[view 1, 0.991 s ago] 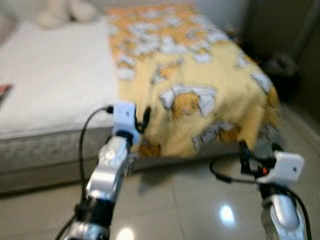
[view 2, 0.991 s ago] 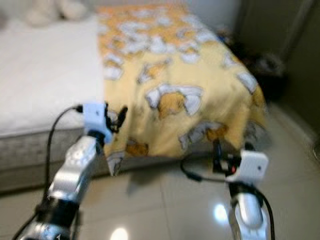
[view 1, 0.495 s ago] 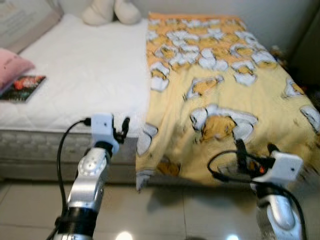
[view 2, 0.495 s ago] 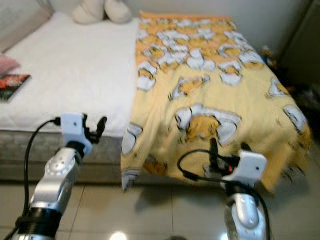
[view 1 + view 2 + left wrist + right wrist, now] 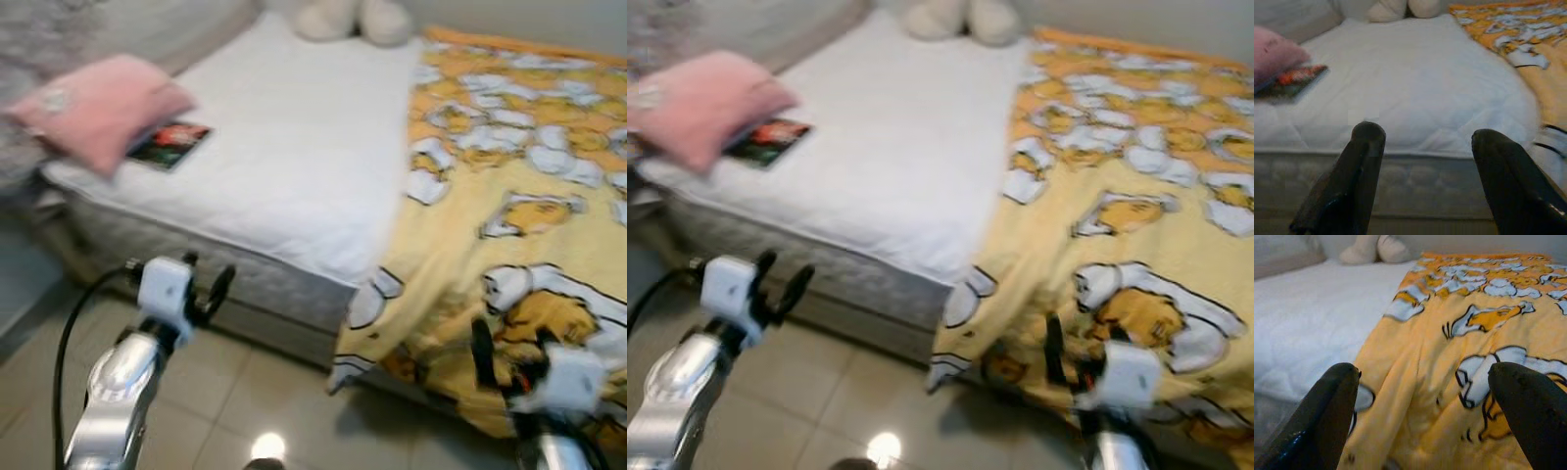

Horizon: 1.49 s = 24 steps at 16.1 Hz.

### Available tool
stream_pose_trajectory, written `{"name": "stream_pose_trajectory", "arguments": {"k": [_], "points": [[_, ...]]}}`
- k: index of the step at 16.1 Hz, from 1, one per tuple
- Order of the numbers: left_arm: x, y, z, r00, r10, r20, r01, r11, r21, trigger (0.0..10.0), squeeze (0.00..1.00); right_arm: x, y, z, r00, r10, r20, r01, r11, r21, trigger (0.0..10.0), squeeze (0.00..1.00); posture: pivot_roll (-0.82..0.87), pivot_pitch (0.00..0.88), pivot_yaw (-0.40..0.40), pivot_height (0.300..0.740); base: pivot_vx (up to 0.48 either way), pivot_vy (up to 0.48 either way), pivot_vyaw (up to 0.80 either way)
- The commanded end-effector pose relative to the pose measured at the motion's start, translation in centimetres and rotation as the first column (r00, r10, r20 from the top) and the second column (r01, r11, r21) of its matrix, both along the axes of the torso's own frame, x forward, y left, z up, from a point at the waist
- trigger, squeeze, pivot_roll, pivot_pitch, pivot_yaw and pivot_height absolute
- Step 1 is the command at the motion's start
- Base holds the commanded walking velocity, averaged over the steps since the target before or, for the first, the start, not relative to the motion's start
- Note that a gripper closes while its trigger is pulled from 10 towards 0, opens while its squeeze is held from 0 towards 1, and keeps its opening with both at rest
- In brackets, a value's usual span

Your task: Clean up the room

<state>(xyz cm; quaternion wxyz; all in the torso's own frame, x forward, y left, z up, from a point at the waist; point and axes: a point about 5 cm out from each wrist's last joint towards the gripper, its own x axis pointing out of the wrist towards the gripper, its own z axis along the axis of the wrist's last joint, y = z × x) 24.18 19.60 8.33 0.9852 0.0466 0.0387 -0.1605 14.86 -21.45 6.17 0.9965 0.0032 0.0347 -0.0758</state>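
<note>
Head views are soft with blur, so I can't read fine detail. The plush toy at the head of the bed is cut off by the frame top; the yellow blanket runs off the right edge. The cover of the book is unreadable, just red and dark patches.

Left gripper is raised in front of the mattress side, over the tiled floor; its fingers stand spread apart, holding nothing. Right gripper sits low before the draped blanket edge, fingers also spread wide and empty.

The bed has a bare white quilted top. A pink pillow lies near its corner on my left, partly overlapping the book. The blanket, printed with white-and-orange cartoon figures, covers the bed's right part and hangs over the near edge toward the floor.
</note>
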Motion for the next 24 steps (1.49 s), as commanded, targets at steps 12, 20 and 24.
{"name": "stream_pose_trajectory", "arguments": {"k": [12, 20, 24], "points": [[3.2, -1.7, 1.0, 0.988, 0.152, -0.021, -0.153, 0.986, -0.067, 10.0, 0.0, 3.7, 0.1, 0.4, 0.999, 0.048, 0.016, -0.048, 0.999, -0.002, 10.0, 0.07, 0.06, 0.003, -0.009, 0.74, 0.273, 0.0, 0.41], [4.7, -2.0, 1.6, 0.994, 0.107, -0.01, -0.106, 0.994, 0.028, 10.0, 0.0, 4.8, 1.1, 0.3, 0.999, 0.003, 0.053, -0.006, 0.999, 0.051, 10.0, 0.07, 0.08, 0.043, 0.053, 0.74, 0.48, 0.0, 0.0], [4.4, -2.5, 1.1, 0.99, 0.141, -0.029, -0.142, 0.99, -0.024, 10.0, 0.0, 4.9, 1.3, 0.9, 0.997, 0.046, 0.07, -0.048, 0.999, 0.022, 10.0, 0.13, 0.07, 0.046, 0.03, 0.74, 0.48, 0.0, 0.5]]}}
